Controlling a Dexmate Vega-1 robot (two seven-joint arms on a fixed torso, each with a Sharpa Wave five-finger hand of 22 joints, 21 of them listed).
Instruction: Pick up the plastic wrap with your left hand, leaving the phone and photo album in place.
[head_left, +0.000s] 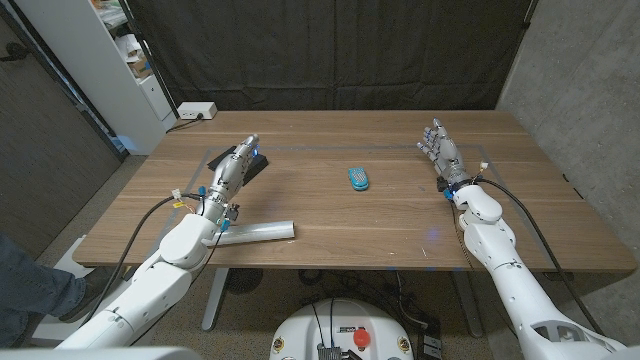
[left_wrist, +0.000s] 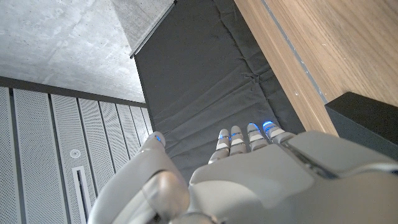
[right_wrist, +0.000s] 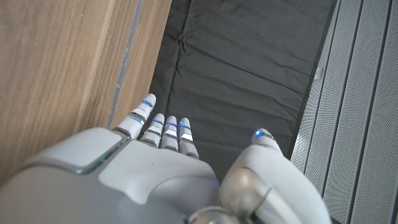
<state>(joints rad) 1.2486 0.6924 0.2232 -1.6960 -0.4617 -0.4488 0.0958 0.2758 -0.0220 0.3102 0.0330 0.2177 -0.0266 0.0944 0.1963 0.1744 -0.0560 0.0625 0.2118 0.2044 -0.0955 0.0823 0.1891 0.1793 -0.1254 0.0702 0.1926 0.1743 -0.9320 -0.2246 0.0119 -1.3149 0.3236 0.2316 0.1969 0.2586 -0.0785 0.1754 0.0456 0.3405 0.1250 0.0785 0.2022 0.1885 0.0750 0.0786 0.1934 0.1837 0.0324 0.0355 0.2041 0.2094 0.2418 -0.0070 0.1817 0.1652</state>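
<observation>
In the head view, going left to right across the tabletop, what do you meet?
Left hand over the dark photo album → long plastic wrap box at the near edge → blue phone → right hand.

- head view: even, fairly bright light from above; the table (head_left: 330, 215) shows a faint sheen and only soft, short shadows
- the dark curtain (head_left: 330, 50) swallows detail — straight edges bow slightly toward the corners
- wrist views: the left hand (left_wrist: 249, 180) and right hand (right_wrist: 155, 180) sit close, softly blurred, fingertip lights glowing blue
</observation>
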